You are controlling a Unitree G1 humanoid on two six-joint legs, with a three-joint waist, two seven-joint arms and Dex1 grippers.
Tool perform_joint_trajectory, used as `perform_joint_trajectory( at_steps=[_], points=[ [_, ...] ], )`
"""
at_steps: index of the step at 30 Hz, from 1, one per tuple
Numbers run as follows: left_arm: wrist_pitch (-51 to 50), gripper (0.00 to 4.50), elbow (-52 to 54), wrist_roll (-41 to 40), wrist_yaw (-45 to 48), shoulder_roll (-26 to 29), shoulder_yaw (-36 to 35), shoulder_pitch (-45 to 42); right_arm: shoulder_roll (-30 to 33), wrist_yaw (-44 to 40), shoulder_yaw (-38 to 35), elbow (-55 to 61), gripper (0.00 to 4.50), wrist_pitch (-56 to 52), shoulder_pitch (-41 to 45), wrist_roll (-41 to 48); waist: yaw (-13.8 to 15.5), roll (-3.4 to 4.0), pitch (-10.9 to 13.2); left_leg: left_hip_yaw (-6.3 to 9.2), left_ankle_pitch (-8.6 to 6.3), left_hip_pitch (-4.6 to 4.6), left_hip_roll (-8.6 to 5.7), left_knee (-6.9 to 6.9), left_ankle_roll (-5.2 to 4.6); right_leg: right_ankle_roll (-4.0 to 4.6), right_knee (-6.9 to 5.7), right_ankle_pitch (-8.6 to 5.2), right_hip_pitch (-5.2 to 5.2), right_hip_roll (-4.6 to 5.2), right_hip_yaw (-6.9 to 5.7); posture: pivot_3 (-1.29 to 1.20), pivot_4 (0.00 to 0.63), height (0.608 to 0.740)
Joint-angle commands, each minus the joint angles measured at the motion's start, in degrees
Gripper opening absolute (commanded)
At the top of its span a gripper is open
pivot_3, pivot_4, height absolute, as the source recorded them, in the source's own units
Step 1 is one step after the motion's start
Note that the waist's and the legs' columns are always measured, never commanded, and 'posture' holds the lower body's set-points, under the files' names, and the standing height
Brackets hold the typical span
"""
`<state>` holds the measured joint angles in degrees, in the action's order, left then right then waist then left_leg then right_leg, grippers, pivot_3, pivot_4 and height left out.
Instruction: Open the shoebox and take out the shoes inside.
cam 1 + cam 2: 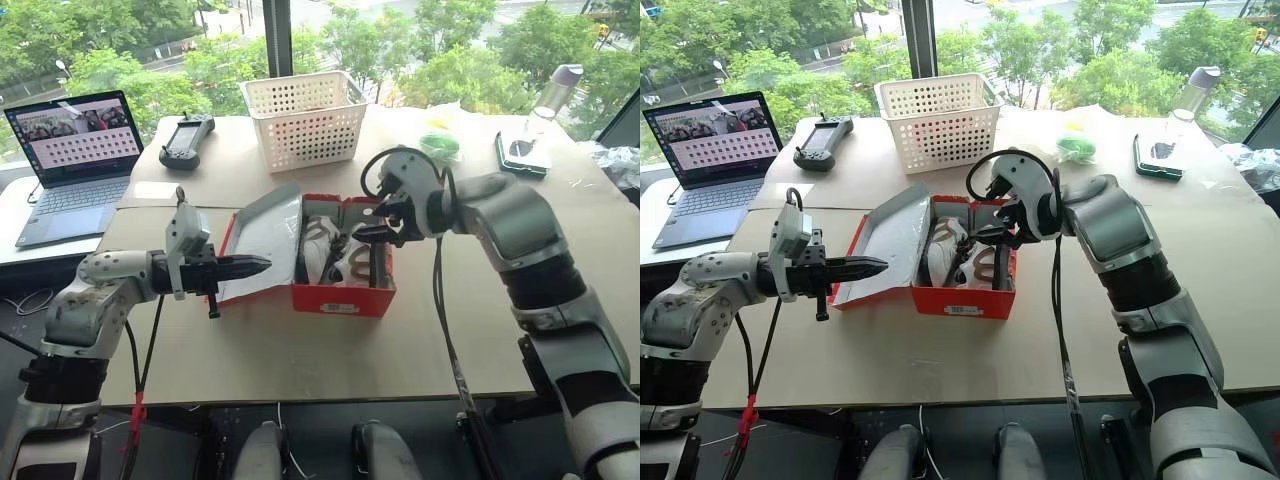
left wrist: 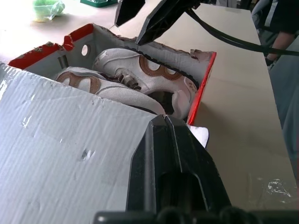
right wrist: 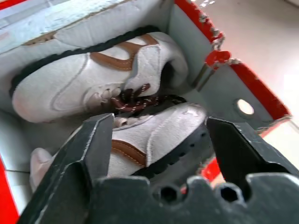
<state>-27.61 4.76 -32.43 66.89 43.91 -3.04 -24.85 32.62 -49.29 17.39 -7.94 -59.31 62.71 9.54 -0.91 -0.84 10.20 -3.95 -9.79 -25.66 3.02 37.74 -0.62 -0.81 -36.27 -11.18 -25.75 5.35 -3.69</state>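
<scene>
The red shoebox [image 1: 340, 298] stands open in the middle of the table. Its lid [image 1: 265, 235] leans back toward my left with the grey-white inside facing up. Two white shoes with brown trim and dark laces [image 3: 84, 84] [image 3: 163, 135] lie side by side in it. My left gripper [image 1: 260, 265] is shut, its tip resting against the lid's inner face near the edge. My right gripper [image 1: 372, 250] reaches over the box from the far right, open, with its fingers [image 3: 93, 140] above the right shoe.
A white perforated basket [image 1: 305, 120] stands behind the box. An open laptop [image 1: 75, 150] and a black controller [image 1: 185, 140] sit at the back left. A green object [image 1: 438, 145], a dark device [image 1: 522, 155] and a bottle [image 1: 555, 95] are at the back right.
</scene>
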Motion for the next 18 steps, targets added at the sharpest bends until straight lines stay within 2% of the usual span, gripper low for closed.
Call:
perform_joint_trajectory(
  at_steps=[1,6,11,18],
  points=[
    [0.7,0.00,2.5,0.0,-0.6,-0.5,-0.5,0.4,-1.8,1.5,0.0,-3.4,4.12,0.9,2.5,-1.3,0.1,0.00,0.0,0.00,0.00,0.02,0.02,0.00,0.00,0.00,-0.01,0.00,0.02,-0.02,0.00,0.00,0.150,0.733],
    [0.1,0.00,4.1,0.0,-1.5,-1.0,-0.7,1.4,-5.2,1.7,-1.3,-9.8,4.12,-0.9,2.5,0.0,0.1,-0.01,0.0,-0.01,0.00,-0.03,-0.01,0.01,0.00,0.00,0.02,0.01,0.02,0.01,0.02,0.00,0.150,0.733],
    [-0.5,0.00,5.4,-0.4,-2.3,-1.1,-1.4,2.2,-5.5,2.6,-0.3,-16.7,4.12,2.2,1.4,-2.1,0.2,-0.01,0.0,-0.01,0.01,-0.16,-0.02,0.02,0.00,0.10,0.03,0.09,-0.08,0.01,0.00,0.00,0.150,0.733],
    [-0.9,0.00,6.4,-0.8,-3.6,-1.7,-2.0,3.3,-6.1,2.0,-0.2,-18.9,4.12,3.5,0.0,-2.8,0.1,-0.04,0.0,0.00,0.01,-0.13,-0.02,0.06,0.00,-0.01,0.00,0.05,-0.06,0.01,0.01,0.00,0.150,0.733]
  ],
)
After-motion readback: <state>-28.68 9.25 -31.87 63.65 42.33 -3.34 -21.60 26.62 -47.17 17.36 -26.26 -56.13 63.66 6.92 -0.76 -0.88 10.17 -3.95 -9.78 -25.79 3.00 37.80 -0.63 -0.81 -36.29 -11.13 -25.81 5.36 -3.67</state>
